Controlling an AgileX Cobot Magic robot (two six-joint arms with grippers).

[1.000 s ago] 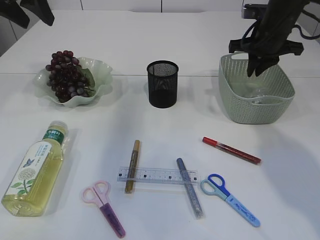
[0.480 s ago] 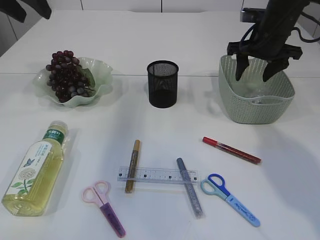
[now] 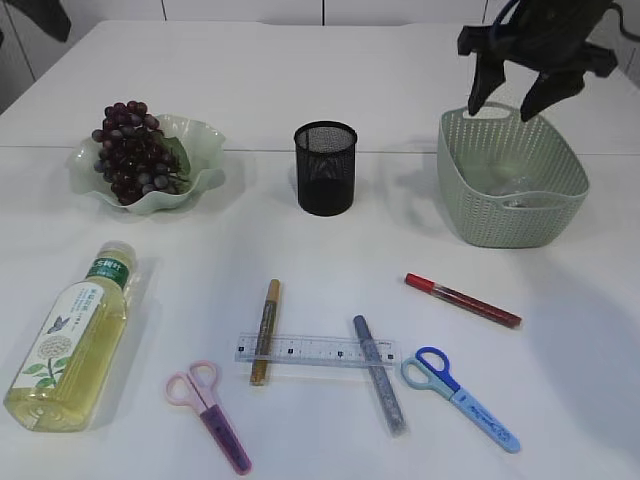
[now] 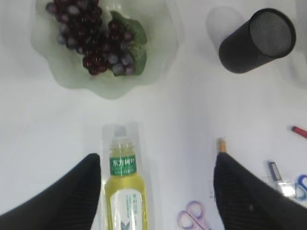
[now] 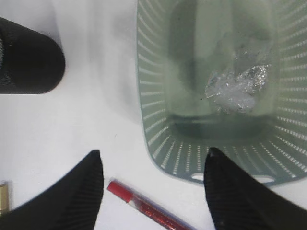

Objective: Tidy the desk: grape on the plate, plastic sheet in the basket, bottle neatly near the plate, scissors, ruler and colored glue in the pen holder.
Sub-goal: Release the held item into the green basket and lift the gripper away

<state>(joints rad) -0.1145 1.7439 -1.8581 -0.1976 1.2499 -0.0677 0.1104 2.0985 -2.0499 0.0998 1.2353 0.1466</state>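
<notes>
The black mesh pen holder (image 3: 325, 168) stands upright at the back middle of the white desk (image 3: 300, 80), and everything else sits around it. Off to its left, the grape (image 3: 135, 160) bunch lies on the pale green wavy plate (image 3: 205, 140). Off to its right stands the green basket (image 3: 510, 215), with the crumpled plastic sheet (image 5: 237, 88) lying on its floor. The right gripper (image 3: 527, 95) hangs above the basket's back rim, its jaws spread wide and holding nothing.

In front of the pen holder and to its left, the bottle (image 3: 72, 340) of yellow liquid lies on its side, cap pointing toward the plate. The left gripper (image 4: 156, 191) hovers high over that bottle, jaws parted and empty.

Straight in front of the pen holder lies the clear ruler (image 3: 315, 351), resting across a gold glue stick (image 3: 265, 330) and a grey glue stick (image 3: 379, 373). A red glue stick (image 3: 463, 300) lies alone, in front of the basket. The pink scissors (image 3: 208, 400) lie near the desk's front edge, left of the ruler; the blue scissors (image 3: 460, 398) lie just right of the grey stick.
</notes>
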